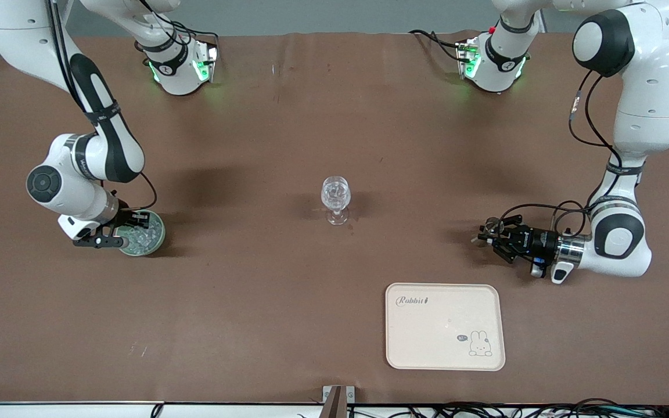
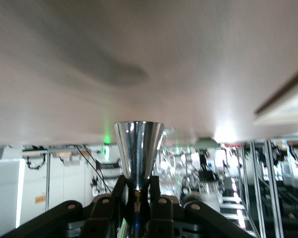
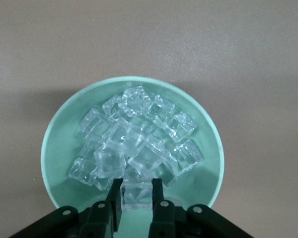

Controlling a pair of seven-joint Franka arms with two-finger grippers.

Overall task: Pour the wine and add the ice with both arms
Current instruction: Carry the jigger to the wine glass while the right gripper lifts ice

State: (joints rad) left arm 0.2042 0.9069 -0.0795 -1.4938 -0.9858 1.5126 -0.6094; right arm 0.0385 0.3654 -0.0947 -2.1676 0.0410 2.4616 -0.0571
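Pinching ice cube (image 3: 136,194), right claw (image 3: 137,198)

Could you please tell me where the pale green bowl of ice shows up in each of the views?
Front view: the pale green bowl sits toward the right arm's end of the table, under the right gripper.
Right wrist view: the bowl fills the middle.
Left wrist view: small, in the distance, right of the metal cup.
Shared landmark: the right gripper, shut on an ice cube.

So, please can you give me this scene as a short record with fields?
left gripper: shut on a silver metal cup, low over the table
right gripper: in the green bowl, shut on an ice cube
wine glass: upright, mid-table, holds ice
tray: nearest the front camera
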